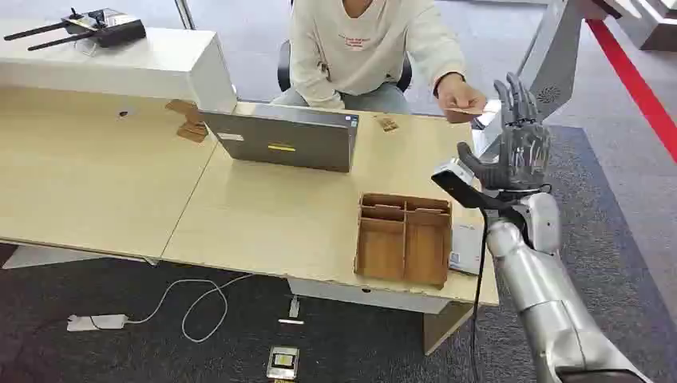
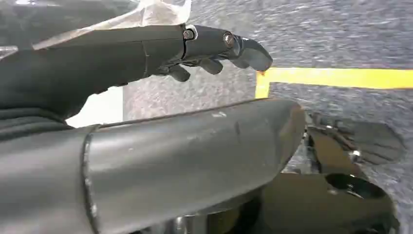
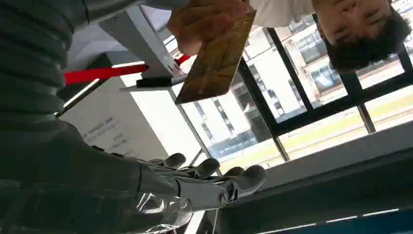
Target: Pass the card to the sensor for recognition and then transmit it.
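A person seated behind the table holds a tan card in one hand, out over the table's far right corner. My right hand is raised just to the right of the card, fingers spread and pointing up, holding nothing. In the right wrist view the card hangs from the person's fingers, a short gap away from my fingers. My left hand hangs over the grey floor with fingers stretched out and nothing in it. A flat grey device lies at the table's near right edge.
A wooden compartment tray sits on the light wooden table beside the grey device. A grey laptop stands at the middle back. A white cabinet with a black router is at the back left. Cables lie on the floor.
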### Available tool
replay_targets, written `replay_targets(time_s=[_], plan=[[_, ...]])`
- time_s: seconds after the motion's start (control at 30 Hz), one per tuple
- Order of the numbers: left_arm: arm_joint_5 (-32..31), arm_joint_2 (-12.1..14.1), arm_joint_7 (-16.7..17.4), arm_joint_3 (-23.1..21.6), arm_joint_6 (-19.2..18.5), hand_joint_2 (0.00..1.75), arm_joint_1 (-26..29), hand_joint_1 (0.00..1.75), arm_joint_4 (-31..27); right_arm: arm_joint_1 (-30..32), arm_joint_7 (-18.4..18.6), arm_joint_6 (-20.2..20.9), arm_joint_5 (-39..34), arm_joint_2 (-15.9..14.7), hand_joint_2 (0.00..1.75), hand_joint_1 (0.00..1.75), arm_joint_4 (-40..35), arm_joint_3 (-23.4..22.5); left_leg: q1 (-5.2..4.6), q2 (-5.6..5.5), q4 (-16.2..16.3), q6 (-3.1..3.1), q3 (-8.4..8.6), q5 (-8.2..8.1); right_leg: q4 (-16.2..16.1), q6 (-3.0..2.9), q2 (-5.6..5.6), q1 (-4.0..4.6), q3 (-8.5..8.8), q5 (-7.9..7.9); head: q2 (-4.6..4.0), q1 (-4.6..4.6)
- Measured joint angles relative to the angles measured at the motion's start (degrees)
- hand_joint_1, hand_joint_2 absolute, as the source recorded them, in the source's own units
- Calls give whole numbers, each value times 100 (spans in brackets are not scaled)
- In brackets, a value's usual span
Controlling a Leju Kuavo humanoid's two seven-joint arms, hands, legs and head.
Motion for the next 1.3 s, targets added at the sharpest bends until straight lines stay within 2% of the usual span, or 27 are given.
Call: replay_targets(time_s=[0.13, 0.43, 0.47, 0.5, 0.53, 0.8, 1.3], plan=[[106, -77, 118, 0, 224, 0, 3, 0, 4, -69, -2, 0, 31, 162, 175, 0, 343, -2, 0, -1, 1, 0, -1, 0, 0, 0, 0, 0, -2, 0, 0, -2], [160, -145, 177, 0, 346, 0, 3, 0, 4, -246, -63, 33, -231, 370, 175, 0, 886, -2, -1, 0, 0, 0, -1, 0, 0, -1, 0, 2, -4, 0, 0, 0], [154, -151, 177, 0, 346, 0, 3, 0, 4, -250, -68, 33, -244, 379, 175, 35, 906, -2, -1, 0, 0, 0, -1, 0, 0, -1, 0, 2, -4, 0, 0, 2], [154, -151, 177, 0, 346, 0, 3, 0, 4, -257, -85, 33, -277, 396, 175, 35, 934, -2, 0, 0, 0, 0, -1, 0, 0, -1, 0, 2, -4, 0, 0, 0], [147, -153, 177, 0, 346, 0, 3, 0, 4, -270, -101, 35, -303, 409, 175, 173, 970, -2, -1, 1, 0, 0, -1, 0, 0, -1, 0, 2, -4, 0, 0, 2], [149, -153, 169, 0, 305, 0, 4, 0, 4, -331, -264, 50, -649, 473, 175, 175, 1173, -2, -1, 1, 1, 0, -1, 0, -1, 0, 0, 1, -4, 0, 0, 2], [14, -166, 162, 0, 298, 0, 9, 0, 4, -410, -306, 59, -878, 514, 175, 175, 1389, -2, -1, 1, 1, 0, -1, 0, 0, -1, 1, 2, -5, 0, 0, 2]])
